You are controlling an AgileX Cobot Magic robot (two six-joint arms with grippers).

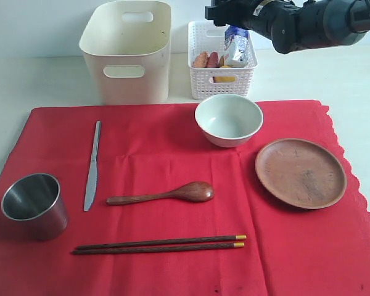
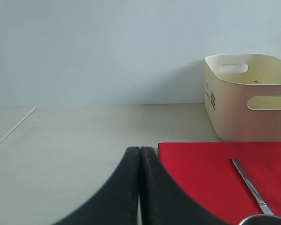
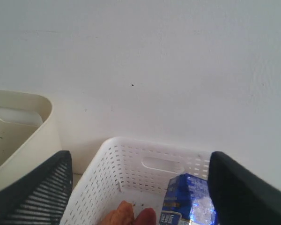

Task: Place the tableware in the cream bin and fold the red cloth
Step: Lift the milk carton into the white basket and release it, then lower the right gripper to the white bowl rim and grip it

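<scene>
The red cloth (image 1: 160, 148) lay spread flat over the bench (image 1: 37, 80), with its scalloped edge along the right side in the exterior view. All the tableware sat on it, none of it yet in the cream bin (image 1: 128, 86), which stood upright on the bare bench just behind the cloth's far left part.

The steel cup (image 1: 34, 205) stood upright near the cloth's left edge. Just to its right lay the silver table knife (image 1: 92, 168), pointing away toward the bin. The brown wooden spoon (image 1: 166, 195) lay across the middle, its bowl end to the right. Nearer the front, the dark chopsticks (image 1: 160, 245) lay side by side, gold tips to the right. The pale green bowl (image 1: 229, 119) stood at the far edge of the cloth, and the round brown plate (image 1: 300, 172) sat in front of it and to the right, apart from it.

A white lattice basket (image 1: 222, 83) stood right of the bin and held a blue milk carton (image 1: 237, 46) and what looked like sausages, though these were partly hidden.

The right arm (image 1: 296, 18) hung above that basket; its jaws stood wide apart with nothing between them. The left jaws were pressed together on nothing, well above the bare bench beside the cloth's corner.
</scene>
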